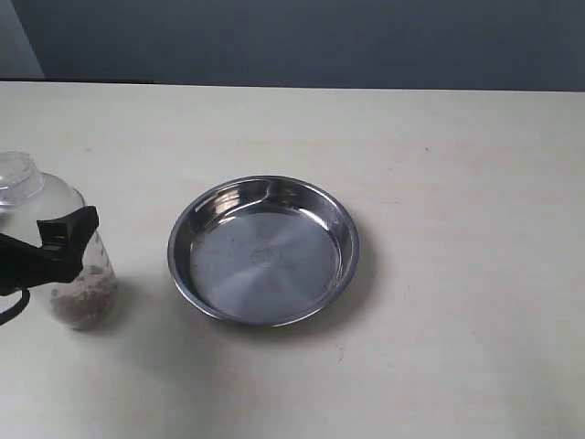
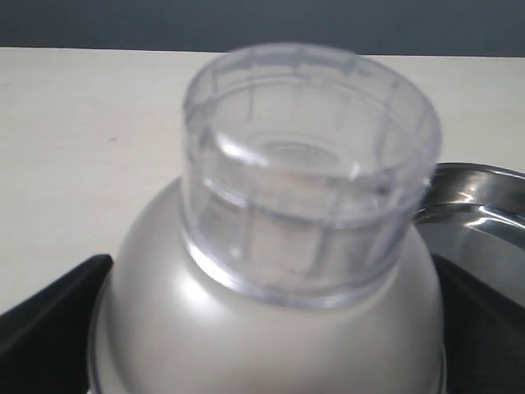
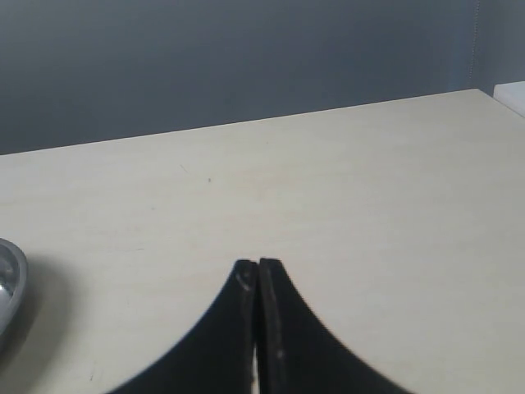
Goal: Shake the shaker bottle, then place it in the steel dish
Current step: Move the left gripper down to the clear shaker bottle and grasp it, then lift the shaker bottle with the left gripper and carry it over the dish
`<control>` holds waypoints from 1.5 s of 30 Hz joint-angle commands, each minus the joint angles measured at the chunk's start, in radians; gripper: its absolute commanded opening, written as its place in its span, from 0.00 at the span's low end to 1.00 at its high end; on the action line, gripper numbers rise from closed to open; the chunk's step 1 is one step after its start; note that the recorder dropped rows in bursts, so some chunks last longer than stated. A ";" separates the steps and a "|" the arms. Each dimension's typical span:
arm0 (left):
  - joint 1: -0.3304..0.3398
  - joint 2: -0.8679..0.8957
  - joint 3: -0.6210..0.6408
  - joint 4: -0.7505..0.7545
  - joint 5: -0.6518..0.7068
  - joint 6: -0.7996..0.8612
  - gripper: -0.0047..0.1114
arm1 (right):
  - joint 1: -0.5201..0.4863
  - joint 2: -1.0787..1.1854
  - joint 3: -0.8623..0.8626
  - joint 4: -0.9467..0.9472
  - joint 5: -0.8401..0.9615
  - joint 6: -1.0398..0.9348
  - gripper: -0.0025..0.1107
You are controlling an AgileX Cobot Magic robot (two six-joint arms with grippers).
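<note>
The left claw (image 1: 64, 242) clamps the upright bottle (image 1: 80, 279) at the desk's left edge; the dish (image 1: 263, 251) lies rightward, mid-desk (right claw (image 3: 258, 279) pressed together).

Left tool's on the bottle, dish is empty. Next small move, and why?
Probably loosen the left tool and lower it to grip the shaker bottle further down. The left tool is closed on its body, the grains lie settled at its bottom, and it is upright beside the steel dish, which holds nothing. I cannot tell if it was shaken already.
</note>
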 commanded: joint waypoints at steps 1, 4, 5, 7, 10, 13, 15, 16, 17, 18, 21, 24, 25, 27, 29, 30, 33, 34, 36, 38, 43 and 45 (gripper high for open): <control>-0.002 0.018 0.020 0.016 0.145 -0.036 0.75 | -0.005 -0.005 0.001 -0.002 -0.013 -0.002 0.01; -0.002 0.016 0.020 0.072 0.106 -0.136 0.75 | -0.005 -0.005 0.001 -0.002 -0.013 -0.002 0.01; -0.002 0.008 0.020 0.108 0.085 -0.163 0.75 | -0.005 -0.005 0.001 -0.002 -0.013 -0.002 0.01; -0.002 -0.004 0.020 0.123 0.077 -0.166 0.75 | -0.005 -0.005 0.001 -0.002 -0.013 -0.002 0.01; -0.002 -0.006 0.020 0.125 0.095 -0.166 0.75 | -0.005 -0.005 0.001 -0.002 -0.013 -0.002 0.01; -0.002 -0.006 0.020 0.151 0.102 -0.161 0.78 | -0.005 -0.005 0.001 -0.002 -0.013 -0.002 0.01; -0.002 -0.006 0.020 0.201 0.111 -0.150 0.87 | -0.005 -0.005 0.001 -0.002 -0.013 -0.002 0.01; -0.002 -0.006 0.020 0.227 0.113 -0.150 0.93 | -0.005 -0.005 0.001 -0.002 -0.013 -0.002 0.01; -0.002 -0.006 0.020 0.233 0.113 -0.152 0.95 | -0.005 -0.005 0.001 -0.002 -0.013 -0.002 0.01; -0.002 -0.006 0.020 0.241 0.113 -0.152 0.95 | -0.005 -0.005 0.001 -0.002 -0.013 -0.002 0.01; -0.002 -0.006 0.020 0.253 0.119 -0.153 0.95 | -0.005 -0.005 0.001 -0.002 -0.013 -0.002 0.01; 0.000 -0.006 0.020 0.282 0.108 -0.143 0.95 | -0.005 -0.005 0.001 -0.002 -0.013 -0.002 0.01; 0.000 -0.006 0.020 0.282 0.085 -0.134 0.95 | -0.005 -0.005 0.001 -0.002 -0.013 -0.002 0.01; 0.000 0.001 0.020 0.269 0.085 -0.134 0.95 | -0.005 -0.005 0.001 -0.002 -0.013 -0.002 0.01; 0.000 0.038 0.043 0.237 0.042 -0.132 0.95 | -0.005 -0.005 0.001 -0.002 -0.013 -0.002 0.01; 0.000 0.050 0.058 0.211 0.000 -0.128 0.95 | -0.005 -0.005 0.001 -0.002 -0.013 -0.002 0.01; 0.000 0.100 0.094 0.128 -0.122 -0.096 0.95 | -0.005 -0.005 0.001 -0.002 -0.013 -0.002 0.01; 0.000 0.113 0.094 0.124 -0.138 -0.096 0.95 | -0.005 -0.005 0.001 -0.002 -0.013 -0.002 0.01; 0.000 0.130 0.094 0.124 -0.185 -0.096 0.95 | -0.005 -0.005 0.001 -0.002 -0.013 -0.002 0.01; 0.000 0.139 0.094 0.106 -0.214 -0.096 0.95 | -0.005 -0.005 0.001 -0.002 -0.013 -0.002 0.01; 0.000 0.164 0.094 0.102 -0.246 -0.098 0.95 | -0.005 -0.005 0.001 -0.002 -0.013 -0.002 0.01; 0.000 0.183 0.094 0.125 -0.267 -0.098 0.95 | -0.005 -0.005 0.001 -0.002 -0.013 -0.002 0.01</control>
